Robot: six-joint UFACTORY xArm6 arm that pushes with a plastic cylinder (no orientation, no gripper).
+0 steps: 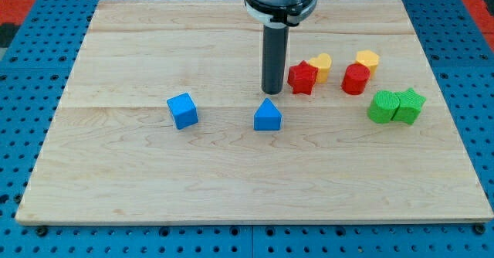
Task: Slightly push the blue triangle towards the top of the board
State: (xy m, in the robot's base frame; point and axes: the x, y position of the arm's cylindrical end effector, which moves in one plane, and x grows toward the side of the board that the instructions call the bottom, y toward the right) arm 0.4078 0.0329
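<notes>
Blue triangle (268, 116) at frame centre on wooden surface (231, 173); looks light, rigid, likely slides easily. My tip (272, 92) just above it, wrong side. No fingers; contact lower face, centred.

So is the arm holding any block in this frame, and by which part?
Nothing is held. My tip is a bare rod end sitting just above the blue triangle in the view, seemingly a hair short of it, with the red block to its right.
</notes>
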